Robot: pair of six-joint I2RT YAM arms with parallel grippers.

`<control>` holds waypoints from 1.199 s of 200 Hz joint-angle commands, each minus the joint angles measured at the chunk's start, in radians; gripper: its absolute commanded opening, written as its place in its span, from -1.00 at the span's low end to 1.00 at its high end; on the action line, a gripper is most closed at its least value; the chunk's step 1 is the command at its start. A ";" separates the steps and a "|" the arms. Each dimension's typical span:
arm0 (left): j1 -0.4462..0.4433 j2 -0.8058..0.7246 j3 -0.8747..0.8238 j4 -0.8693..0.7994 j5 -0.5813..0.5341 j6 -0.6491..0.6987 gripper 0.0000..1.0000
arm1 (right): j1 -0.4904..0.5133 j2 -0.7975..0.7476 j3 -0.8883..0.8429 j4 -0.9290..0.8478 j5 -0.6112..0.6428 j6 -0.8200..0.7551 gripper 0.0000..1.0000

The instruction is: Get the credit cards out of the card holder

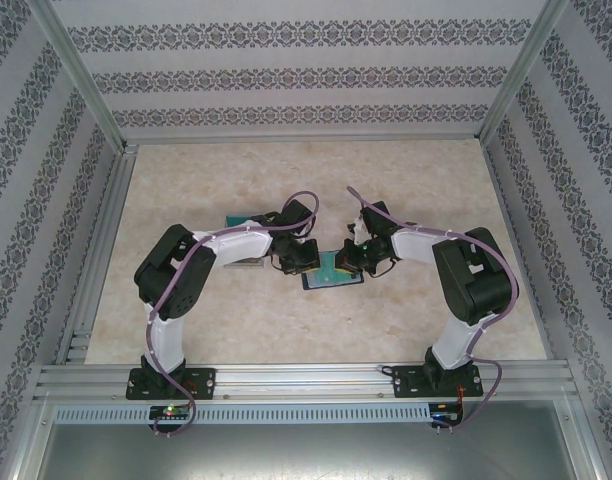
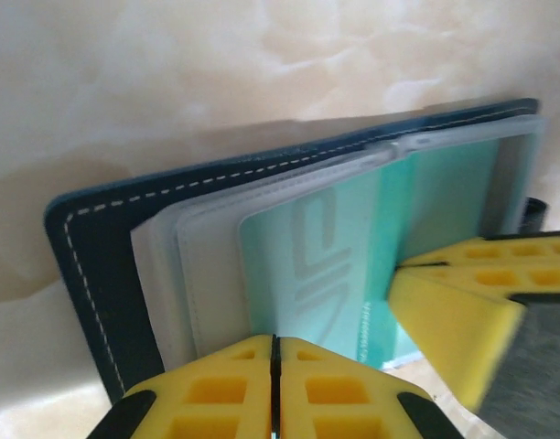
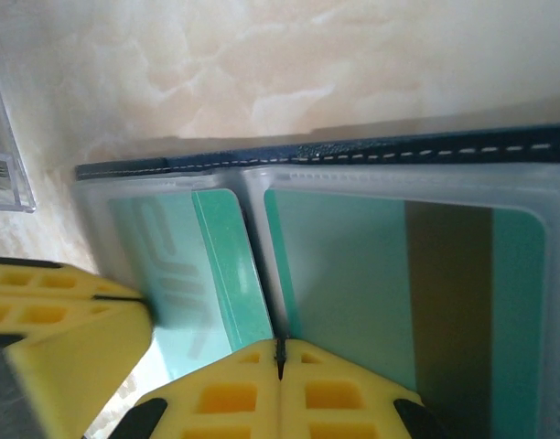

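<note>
Card holder (image 1: 332,277) lies spread between left gripper (image 1: 313,266) and right gripper (image 1: 350,264).

**Soft light, blurred close-ups**

We see bright, diffuse light from above on the table (image 1: 286,330), with only faint shadows under the arms (image 1: 176,285). In our wrist views the yellow fingers (image 2: 225,393) at the bottom edge are out of focus, and the card holder (image 2: 88,265) throws a soft shadow across the pale surface.

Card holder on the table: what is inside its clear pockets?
A teal card sits on one side, a second card with a dark stripe on the other. The yellow fingers cover their lower edges; any cards beneath cannot be seen.
</note>
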 commanded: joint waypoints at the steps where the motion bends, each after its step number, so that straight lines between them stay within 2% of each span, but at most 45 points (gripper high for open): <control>1: -0.009 0.013 -0.011 -0.037 -0.004 0.012 -0.81 | -0.004 -0.016 -0.004 -0.010 -0.004 -0.014 -0.87; 23: -0.009 0.018 -0.018 -0.058 -0.018 0.015 -0.84 | -0.003 -0.012 0.000 -0.008 -0.004 -0.014 -0.50; 53: -0.009 0.020 -0.033 -0.060 -0.019 0.017 -0.85 | -0.003 0.003 0.006 0.000 -0.011 -0.011 -0.45; 91: -0.009 0.021 -0.031 -0.056 -0.015 0.018 -0.85 | -0.004 0.016 0.008 0.014 -0.022 -0.005 -0.54; 178: -0.010 0.027 -0.041 -0.040 0.000 0.016 -0.85 | -0.003 0.034 0.004 0.048 -0.094 -0.014 -0.60; 201: -0.010 0.027 -0.041 -0.039 0.002 0.015 -0.85 | 0.000 0.034 0.003 0.050 -0.108 -0.021 -0.69; 221: -0.009 0.026 -0.041 -0.040 0.001 0.016 -0.85 | 0.001 0.032 0.001 0.046 -0.104 -0.025 -1.00; 240: -0.009 0.021 -0.043 -0.043 -0.004 0.017 -0.85 | -0.007 0.014 -0.011 0.044 -0.083 -0.024 -1.00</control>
